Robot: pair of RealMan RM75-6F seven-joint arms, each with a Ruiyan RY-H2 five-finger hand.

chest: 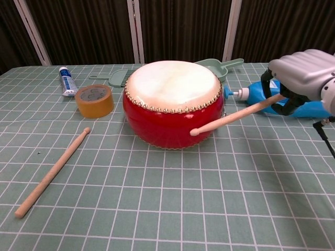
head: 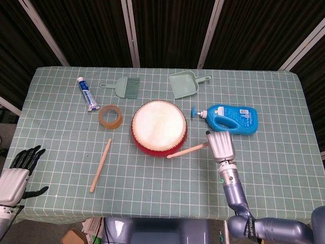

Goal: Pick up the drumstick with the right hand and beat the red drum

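Note:
The red drum point(head: 159, 127) point(chest: 173, 102) with its pale skin stands mid-table. My right hand point(head: 220, 146) point(chest: 301, 76) grips a wooden drumstick point(head: 187, 150) point(chest: 235, 113) to the drum's right. The stick slants down, its tip low in front of the drum's red side, below the skin. A second drumstick point(head: 100, 165) point(chest: 51, 173) lies loose on the cloth left of the drum. My left hand point(head: 20, 168) hangs off the table's front left corner, holding nothing, fingers apart.
A blue bottle point(head: 228, 118) point(chest: 306, 102) lies just behind my right hand. A tape roll point(head: 110, 116) point(chest: 95, 100), a tube point(head: 87, 93) and a green brush lie behind and left of the drum, a green dustpan behind and slightly right of it.

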